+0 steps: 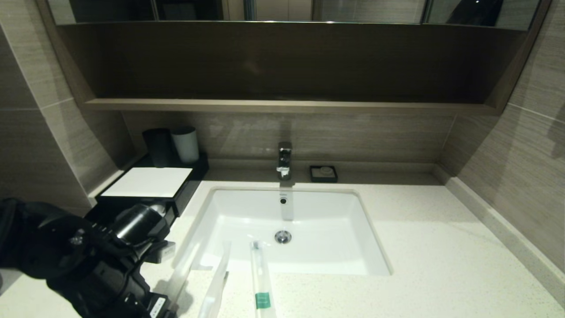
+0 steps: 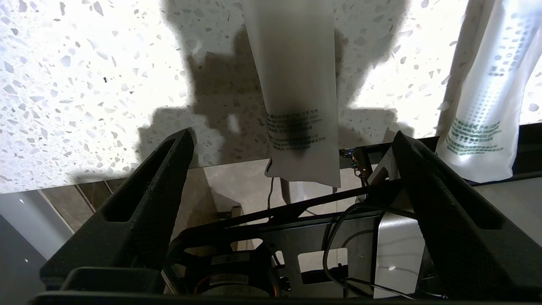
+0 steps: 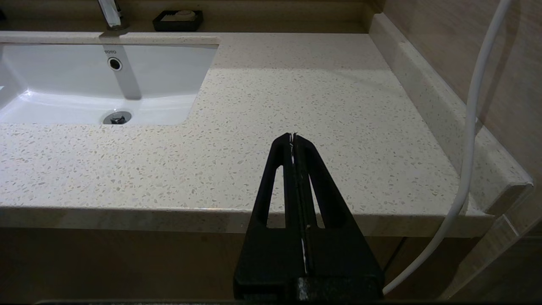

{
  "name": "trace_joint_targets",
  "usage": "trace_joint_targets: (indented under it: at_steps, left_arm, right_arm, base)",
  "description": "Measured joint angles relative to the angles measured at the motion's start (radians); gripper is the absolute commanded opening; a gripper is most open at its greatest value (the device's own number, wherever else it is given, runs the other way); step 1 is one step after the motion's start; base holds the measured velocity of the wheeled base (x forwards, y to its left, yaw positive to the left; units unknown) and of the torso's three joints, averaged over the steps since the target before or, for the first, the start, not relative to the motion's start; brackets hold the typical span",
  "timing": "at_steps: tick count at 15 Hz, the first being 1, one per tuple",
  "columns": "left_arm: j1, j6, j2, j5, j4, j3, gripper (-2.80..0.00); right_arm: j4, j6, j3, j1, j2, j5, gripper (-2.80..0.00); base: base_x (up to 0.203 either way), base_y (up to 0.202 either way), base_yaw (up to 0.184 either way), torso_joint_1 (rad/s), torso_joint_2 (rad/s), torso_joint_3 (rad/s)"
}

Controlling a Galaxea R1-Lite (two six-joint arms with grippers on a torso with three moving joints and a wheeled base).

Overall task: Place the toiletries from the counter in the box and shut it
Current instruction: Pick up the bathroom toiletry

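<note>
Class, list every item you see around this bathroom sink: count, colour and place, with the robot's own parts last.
Wrapped toiletries: three, translucent white, one green-banded, front counter edge.
Box: one, black with white top, back left.
Cups: two, one black, one white, behind the box.
Sink: one, white, centre.
Faucet: one, chrome, behind the sink.
Soap dish: one, black, beside the faucet.
Counter: one, cream speckled.
Shelf: one, brown, above.
Left gripper: black, open, at one wrapper's end.
Right gripper: black, shut, at the counter's front edge.

Matte black left claw (image 2: 292, 140) fingers (image 2: 148, 199) – triangular, slotted, black cables behind.
</note>
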Motion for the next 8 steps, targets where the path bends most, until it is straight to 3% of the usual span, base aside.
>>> trace_joint_targets:
  at_steps: [8]
  left_arm:
    - [0.0,-0.006,0.012,0.001,-0.009,0.001,0.0]
  right_arm:
    - [0.0,0.0,0.0,0.0,0.0,0.0,-2.8]
  base:
    - [0.0,0.0,0.0,0.0,0.0,0.0]
